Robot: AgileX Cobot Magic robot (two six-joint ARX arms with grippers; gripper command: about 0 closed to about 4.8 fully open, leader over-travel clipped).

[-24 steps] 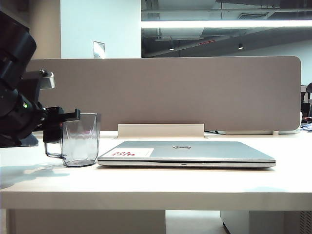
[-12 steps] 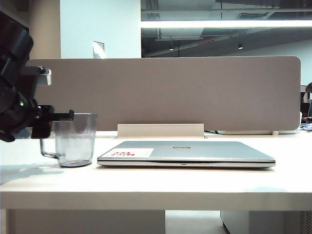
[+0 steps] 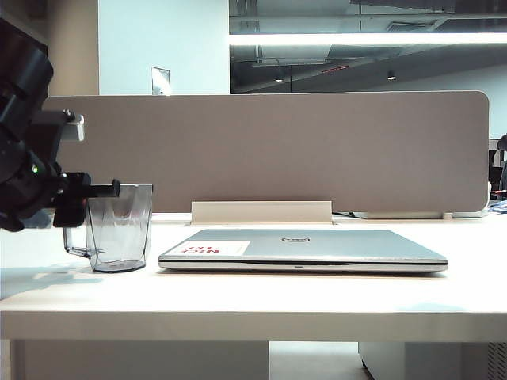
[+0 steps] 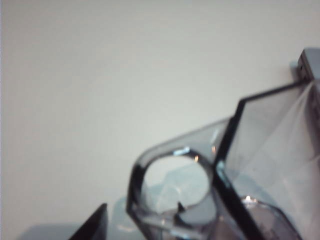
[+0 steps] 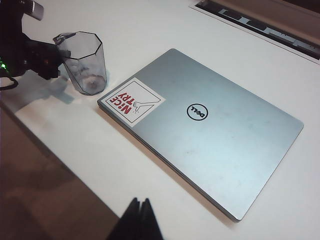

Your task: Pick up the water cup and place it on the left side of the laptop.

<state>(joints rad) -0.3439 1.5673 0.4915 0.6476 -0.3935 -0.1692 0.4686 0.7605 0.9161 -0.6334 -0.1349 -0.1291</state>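
Fingers of the left gripper point(image 3: 97, 190) are seen at the rim and handle side of the water cup point(image 3: 119, 228); whether they grip it cannot be told. Fingers of the right gripper point(image 5: 140, 220) are pressed shut, held above the desk point(image 3: 253, 297) near the laptop point(image 3: 305, 247). The cup is set on the desk just left of the laptop, not touching it. Rigid, light, smooth plastic is judged likely to slip; the rim or handle is best taken. Open room lies leftward, though the desk edge is near.
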